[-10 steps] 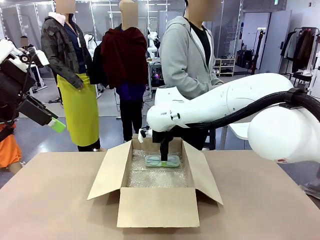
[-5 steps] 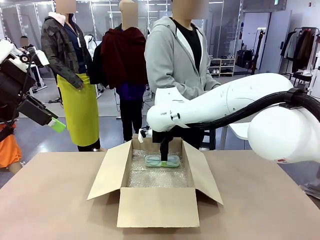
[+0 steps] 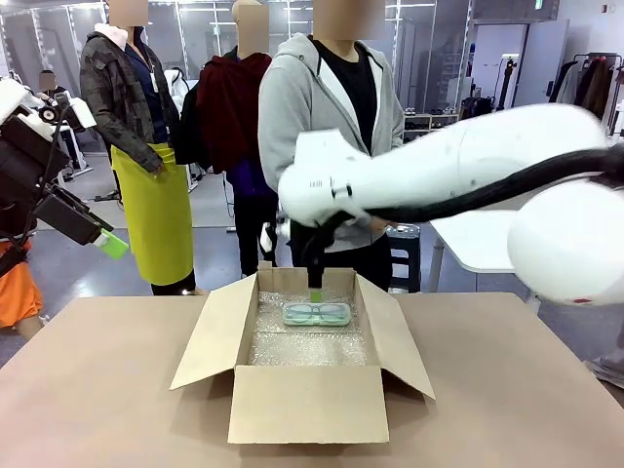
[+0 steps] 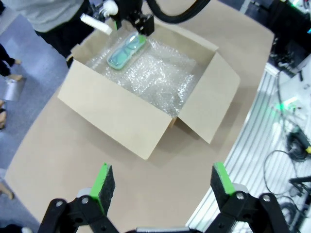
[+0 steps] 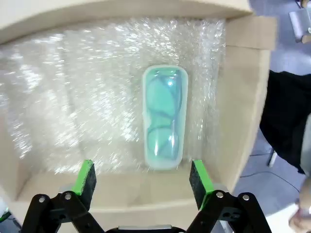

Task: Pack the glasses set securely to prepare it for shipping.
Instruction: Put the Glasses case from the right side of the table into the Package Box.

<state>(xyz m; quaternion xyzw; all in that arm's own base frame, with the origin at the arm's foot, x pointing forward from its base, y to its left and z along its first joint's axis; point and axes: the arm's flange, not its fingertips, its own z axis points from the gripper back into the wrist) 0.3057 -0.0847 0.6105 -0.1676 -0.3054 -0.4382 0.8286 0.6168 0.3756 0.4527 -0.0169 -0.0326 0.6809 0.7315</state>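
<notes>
Glasses with dark frames show through the lid of the mint-green case [image 5: 164, 116], a flat rounded rectangle with a glossy translucent top. It lies flat on crinkled, shiny bubble wrap [image 3: 302, 346] lining the floor of an open cardboard box [image 3: 302, 405], close to the far wall and running lengthwise along it. All four flaps of the box are folded outward.

My right end effector [image 5: 142, 174] rises directly over the case with its green pads spread wide, wider than the case is broad. It holds nothing, and from the front I see its fingers rising well above the lid. My left end effector [image 4: 163, 182] is raised well off to the left side, fingers just as far apart and empty, looking down on the box from a distance. The box stands on a plain brown matte surface [image 3: 97, 390]. A person in a grey hooded jacket [image 3: 322, 107] stands at the far side, behind the box.
</notes>
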